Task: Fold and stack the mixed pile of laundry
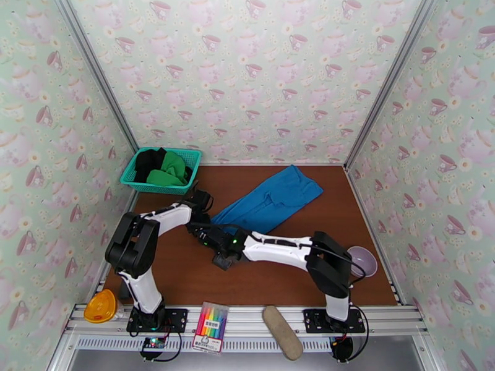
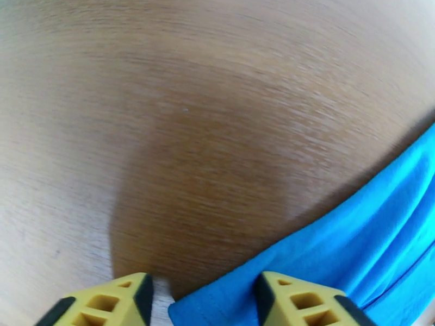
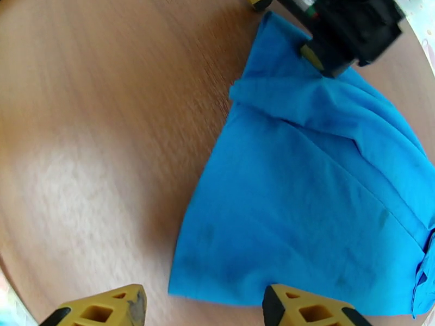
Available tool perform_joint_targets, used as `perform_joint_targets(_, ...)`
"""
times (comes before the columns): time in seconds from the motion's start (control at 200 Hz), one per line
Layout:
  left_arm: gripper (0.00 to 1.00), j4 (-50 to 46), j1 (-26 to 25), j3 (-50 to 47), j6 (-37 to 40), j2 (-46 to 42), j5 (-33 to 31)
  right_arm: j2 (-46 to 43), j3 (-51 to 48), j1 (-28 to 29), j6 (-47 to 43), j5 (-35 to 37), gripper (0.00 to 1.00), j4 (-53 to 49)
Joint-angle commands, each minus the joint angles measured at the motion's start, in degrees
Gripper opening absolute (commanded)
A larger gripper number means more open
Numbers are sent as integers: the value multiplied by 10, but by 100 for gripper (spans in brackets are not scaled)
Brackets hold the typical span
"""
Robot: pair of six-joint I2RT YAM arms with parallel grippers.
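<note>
LAUNDRY ON THE BENCH: A bright blue garment (image 1: 272, 199) lies flattened across the middle of the tabletop (image 1: 185, 273), running from 7 o'clock to 1 o'clock. The green garment (image 1: 168, 171) and black garment (image 1: 147, 162) sit bunched in the teal mesh basket (image 1: 162, 188) at the 10 o'clock corner. The left hand (image 2: 201, 302) is spread, with a corner of blue cloth between its fingertips. The right hand (image 3: 201, 308) is likewise spread, facing the hem. The fabric looks light and limp, likely to sag and slide on the smooth wood, so corners and hem edges seem the surest purchase. The overhead camera gives most of the garment's outline and the basket. The right wrist camera gives creases and a doubled-over flap at 12 o'clock, and the left wrist camera the corner's exact lie.
</note>
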Motion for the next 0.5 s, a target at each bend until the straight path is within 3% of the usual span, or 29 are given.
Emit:
perform_joint_targets(0.0, 39, 32, -2, -18, 0, 39, 40, 42, 17, 0, 23, 23, 62, -20)
perform_joint_targets(0.13, 25, 41, -2, -20, 2, 42, 44, 75, 23, 0, 35, 12, 62, -20)
perform_joint_targets(0.285, 0, 47, -3, -23, 6, 43, 48, 99, 36, 3, 48, -1, 59, -19)
perform_joint_targets(0.406, 0, 48, -1, -27, 8, 40, 48, 114, 42, 2, 61, -8, 52, -20)
perform_joint_targets(0.496, 0, 46, 1, -33, 10, 33, 49, 131, 45, 2, 72, -12, 35, -24)
